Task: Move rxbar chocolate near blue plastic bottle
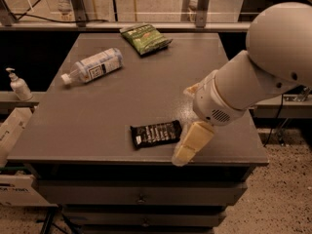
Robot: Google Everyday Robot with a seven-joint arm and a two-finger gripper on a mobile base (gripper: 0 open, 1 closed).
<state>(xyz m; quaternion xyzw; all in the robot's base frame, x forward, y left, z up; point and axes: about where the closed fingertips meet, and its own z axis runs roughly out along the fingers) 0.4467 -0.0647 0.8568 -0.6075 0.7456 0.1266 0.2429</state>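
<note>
The rxbar chocolate (156,133), a flat black glossy wrapper with white lettering, lies near the front edge of the grey table (122,101). The blue plastic bottle (93,66), clear with a pale label and white cap, lies on its side at the table's back left. My gripper (187,147) hangs from the big white arm (253,77) just to the right of the bar, its cream finger (191,143) pointing down toward the table's front edge. It holds nothing that I can see.
A green snack bag (145,38) lies at the table's back middle. A small white pump dispenser (18,85) stands on a ledge left of the table. A white box (9,135) sits at the lower left. Drawers run below the tabletop.
</note>
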